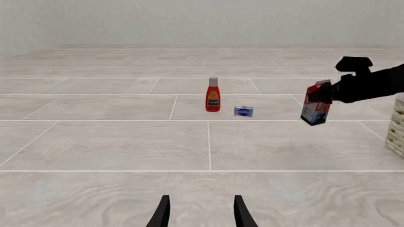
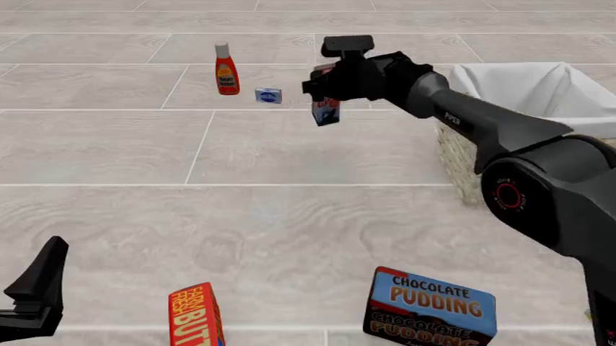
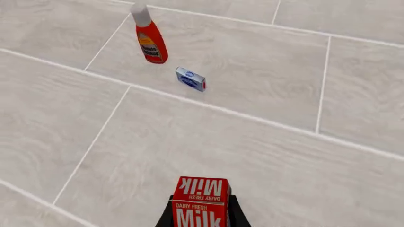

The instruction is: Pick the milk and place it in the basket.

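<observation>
The milk carton [image 2: 327, 112], red on top and blue-white below, hangs tilted above the floor, held in my right gripper [image 2: 325, 85]. It also shows in the left wrist view [image 1: 315, 105] and close up in the right wrist view [image 3: 201, 203] between the fingers. The wicker basket [image 2: 452, 148] with white cloth lining stands to the right of the carton; its edge shows in the left wrist view [image 1: 398, 127]. My left gripper [image 1: 201, 213] is open and empty, low at the near left, its arm showing in the front view [image 2: 34, 292].
A red ketchup bottle [image 2: 226, 69] and a small blue box [image 2: 268, 95] stand at the back, left of the carton. A butter box [image 2: 195, 316] and a chocolate pudding box [image 2: 430, 306] lie at the front edge.
</observation>
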